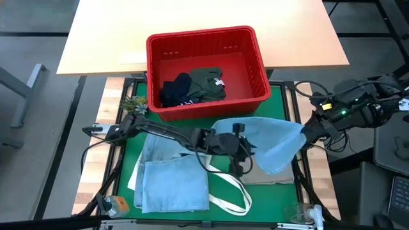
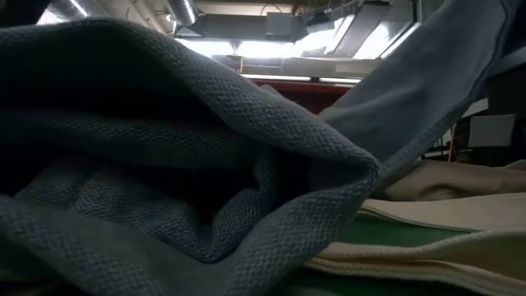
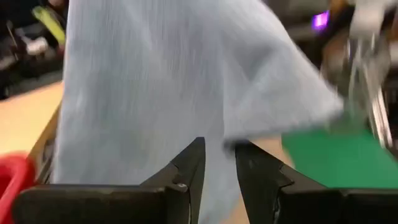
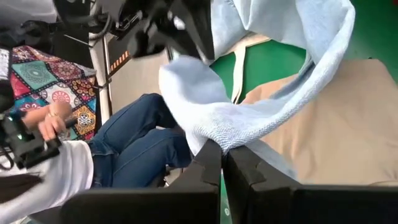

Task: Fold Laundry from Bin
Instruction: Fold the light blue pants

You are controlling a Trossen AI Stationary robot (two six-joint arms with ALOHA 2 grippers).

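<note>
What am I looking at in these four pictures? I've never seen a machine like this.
It is a robot with two dark arms at a table, sorting laundry. One picture looks straight down from above, one looks level across the tabletop, and two come from small cameras on the arms' wrists.

From above, a red bin at the back holds dark clothes. On the green mat lie folded jeans, a beige cloth and a white bag strap.

A light blue cloth hangs between the arms. The right gripper has its jaws shut on one edge of it. The left gripper is at the cloth too, jaws slightly apart; I cannot tell whether it holds it.

The low camera is mostly blocked by cloth. A seated person shows beyond the table.
</note>
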